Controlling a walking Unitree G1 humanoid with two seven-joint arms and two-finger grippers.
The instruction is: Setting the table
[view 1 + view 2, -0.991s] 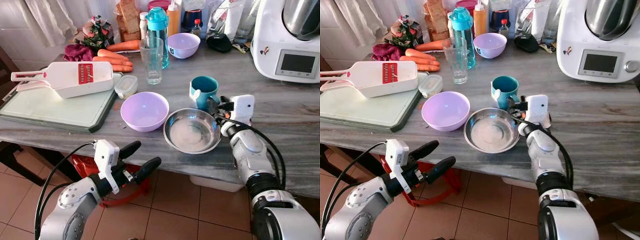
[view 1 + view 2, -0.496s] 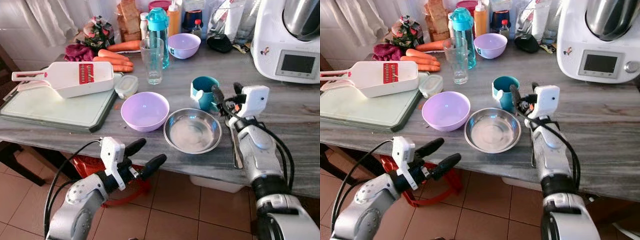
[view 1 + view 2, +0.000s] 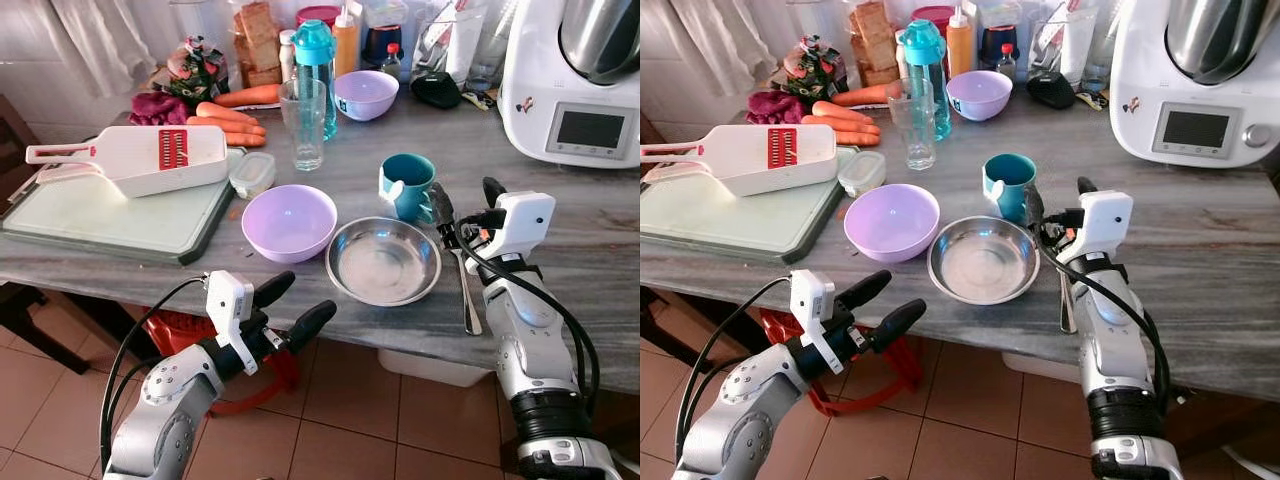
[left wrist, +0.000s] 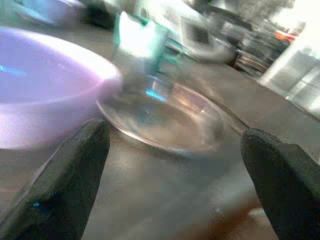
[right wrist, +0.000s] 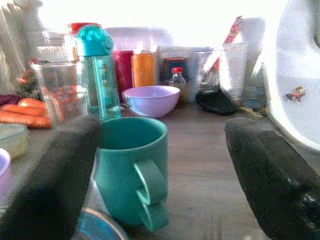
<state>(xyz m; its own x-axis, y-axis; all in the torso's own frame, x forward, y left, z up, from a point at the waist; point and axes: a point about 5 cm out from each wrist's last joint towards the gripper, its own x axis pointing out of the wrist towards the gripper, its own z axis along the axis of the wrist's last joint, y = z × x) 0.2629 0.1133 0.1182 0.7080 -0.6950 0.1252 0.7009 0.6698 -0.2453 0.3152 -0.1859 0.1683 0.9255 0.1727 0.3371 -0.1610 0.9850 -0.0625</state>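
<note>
Marble-grain grey counter [image 3: 600,235], matte. Round steel bowl [image 3: 384,261] sits near the front edge, shiny and shallow; glossy lilac bowl [image 3: 290,221] touches its rim at 9 o'clock. Teal ceramic mug [image 3: 408,186] stands upright just behind the steel bowl at 1 o'clock, handle facing me. Long metal spoon [image 3: 466,286] lies flat on the counter just beside the steel bowl at 3 o'clock, free of any grip.

My right gripper [image 3: 464,203] hovers above the spoon's far end, beside the mug at its 3 o'clock, black fingers spread wide, nothing between them. My left gripper [image 3: 292,307] hovers by the counter edge at 7 o'clock of the steel bowl, fingers wide apart, empty.

Further back: clear ribbed glass [image 3: 303,122], teal plastic bottle [image 3: 316,70], second lilac bowl [image 3: 366,92], carrots [image 3: 228,115], white slicer [image 3: 140,157] on pale cutting board [image 3: 110,215].

Versus a second ago: right gripper was down at the steel bowl's rim; now it is lifted clear and the spoon lies exposed. Left arm shifted slightly.
</note>
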